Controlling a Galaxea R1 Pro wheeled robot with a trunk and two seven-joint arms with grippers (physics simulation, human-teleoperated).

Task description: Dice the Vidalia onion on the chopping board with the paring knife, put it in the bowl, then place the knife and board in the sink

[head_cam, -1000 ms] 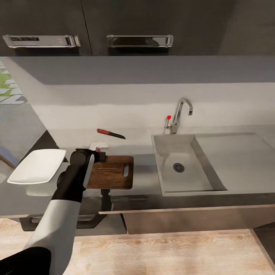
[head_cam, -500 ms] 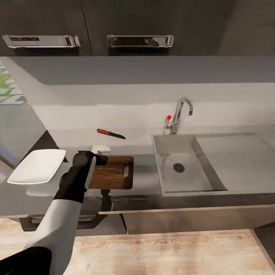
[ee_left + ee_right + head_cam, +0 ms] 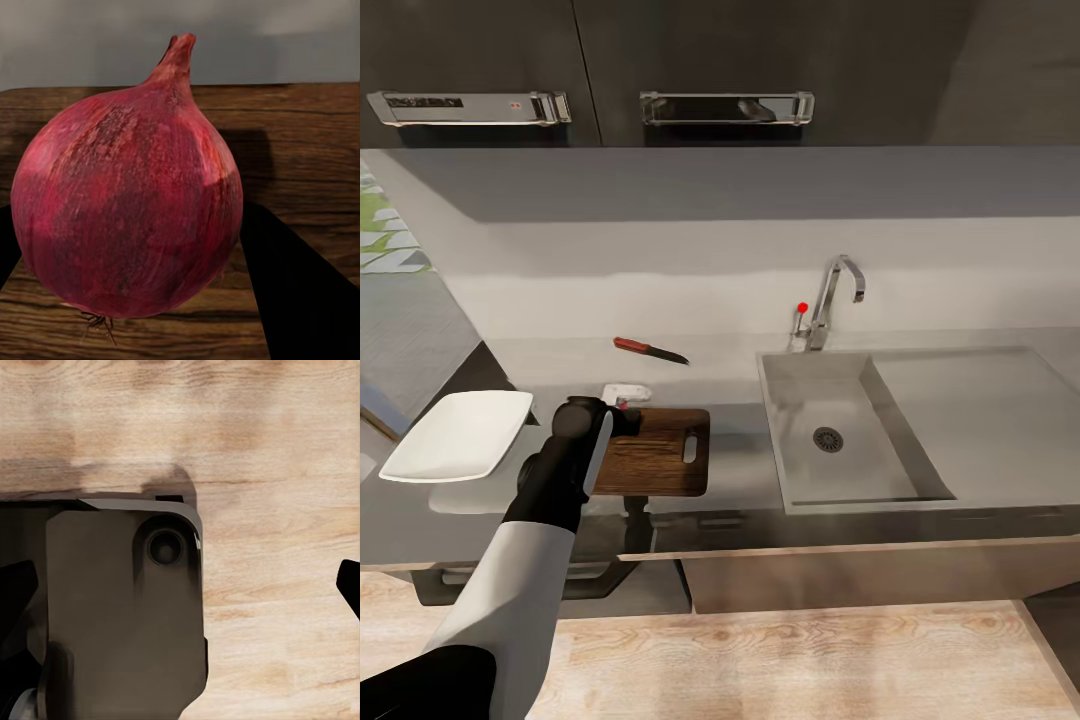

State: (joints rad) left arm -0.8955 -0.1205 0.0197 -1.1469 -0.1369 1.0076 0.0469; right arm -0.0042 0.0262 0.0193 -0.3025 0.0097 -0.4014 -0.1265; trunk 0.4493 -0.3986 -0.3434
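onion (image 3: 127, 217) between pincer fingers (image 3: 300, 292), over board (image 3: 300, 127)

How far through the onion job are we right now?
Done: sink is empty, onion is out. In hand: left gripper holds the onion over the board. Left: dicing with the knife, which lies untouched behind the board, filling the empty bowl, then knife and board into the sink.

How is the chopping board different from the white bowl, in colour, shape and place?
The chopping board is brown wood; the bowl is plain white. The chopping board is a flat rectangle with a slot hole at one end; the bowl is square with raised sides and no hole. The chopping board lies nearer the sink; the bowl stands farther from it, beyond the left arm. Both have rounded corners and rest on the countertop.
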